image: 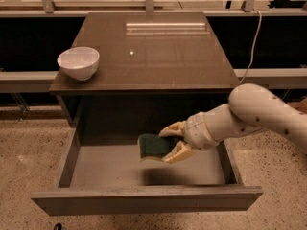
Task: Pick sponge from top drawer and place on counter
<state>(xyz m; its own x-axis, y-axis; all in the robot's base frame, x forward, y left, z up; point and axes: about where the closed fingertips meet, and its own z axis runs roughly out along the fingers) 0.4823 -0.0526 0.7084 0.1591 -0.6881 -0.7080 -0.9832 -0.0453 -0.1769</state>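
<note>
Jaws of the cream two-finger gripper (169, 142) pinch one end of the small dark-green-faced sponge (152, 146). The rest sticks out toward the bowl side, long axis roughly level. Sponge hangs above the floor of the open shallow grey wooden top drawer (144, 201), shadow beneath. Glossy dark brown desk (158, 51) lies up and behind the jaws; my read: clear its front edge first. White bowl (78, 63) sits on one corner. Gripped end hidden.
</note>
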